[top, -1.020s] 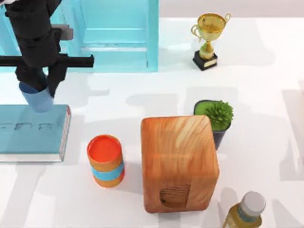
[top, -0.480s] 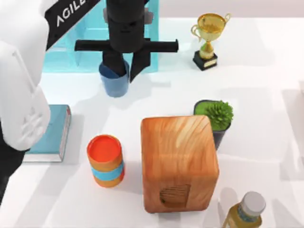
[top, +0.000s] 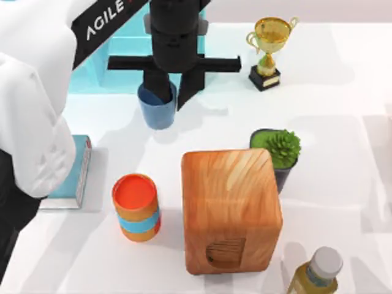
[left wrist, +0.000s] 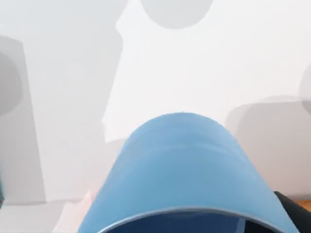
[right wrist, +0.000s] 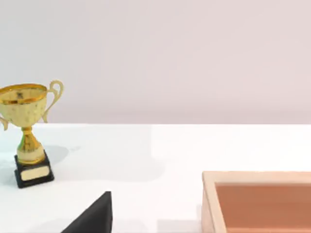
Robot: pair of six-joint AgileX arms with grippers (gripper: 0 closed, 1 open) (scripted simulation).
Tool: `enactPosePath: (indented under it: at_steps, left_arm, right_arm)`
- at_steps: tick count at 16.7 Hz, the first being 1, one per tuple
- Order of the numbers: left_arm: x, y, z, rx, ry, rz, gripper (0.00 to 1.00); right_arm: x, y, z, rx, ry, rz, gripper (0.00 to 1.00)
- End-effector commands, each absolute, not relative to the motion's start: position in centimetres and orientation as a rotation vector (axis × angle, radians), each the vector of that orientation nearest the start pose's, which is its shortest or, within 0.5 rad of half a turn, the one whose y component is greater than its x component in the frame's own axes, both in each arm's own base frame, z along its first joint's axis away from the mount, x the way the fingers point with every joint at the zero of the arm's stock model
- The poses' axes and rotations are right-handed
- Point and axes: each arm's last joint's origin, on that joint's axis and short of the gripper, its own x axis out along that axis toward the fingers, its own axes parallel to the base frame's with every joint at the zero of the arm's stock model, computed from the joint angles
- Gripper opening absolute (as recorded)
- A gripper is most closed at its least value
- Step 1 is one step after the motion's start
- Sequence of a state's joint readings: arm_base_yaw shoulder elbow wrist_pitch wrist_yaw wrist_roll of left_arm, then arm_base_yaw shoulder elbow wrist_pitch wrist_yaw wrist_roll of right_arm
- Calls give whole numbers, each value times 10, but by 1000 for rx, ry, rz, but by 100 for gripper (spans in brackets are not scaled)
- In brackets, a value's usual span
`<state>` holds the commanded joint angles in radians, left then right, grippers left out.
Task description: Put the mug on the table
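My left jaws (top: 168,93) are clamped on the mug (top: 158,110), one finger inside its rim and the other outside, so it hangs tilted under them over the white counter (top: 343,110). I cannot tell whether its base touches the surface. From my left wrist, the mug's (left wrist: 182,170) pale blue wall looms close, with bare counter (left wrist: 218,58) beyond. Just behind the jaws stands a teal rack (top: 125,52). Well in front of them sit an orange cylinder (top: 136,207) with a blue band and a wooden box (top: 229,208). Off to the right are a gold trophy (top: 268,52) and a potted plant (top: 278,153). My right wrist sees the trophy (right wrist: 26,131) and the box rim (right wrist: 257,177).
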<state>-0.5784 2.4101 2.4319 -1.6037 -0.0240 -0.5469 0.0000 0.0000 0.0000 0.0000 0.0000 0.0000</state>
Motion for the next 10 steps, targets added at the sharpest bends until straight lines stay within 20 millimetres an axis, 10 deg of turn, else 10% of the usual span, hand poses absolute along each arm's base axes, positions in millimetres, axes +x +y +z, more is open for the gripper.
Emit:
enactPosePath:
  at_steps: [10]
  left_arm:
    - [393,-238,181,45,1570,13,0]
  right_arm:
    - [106,-1,160,0,0,0,100]
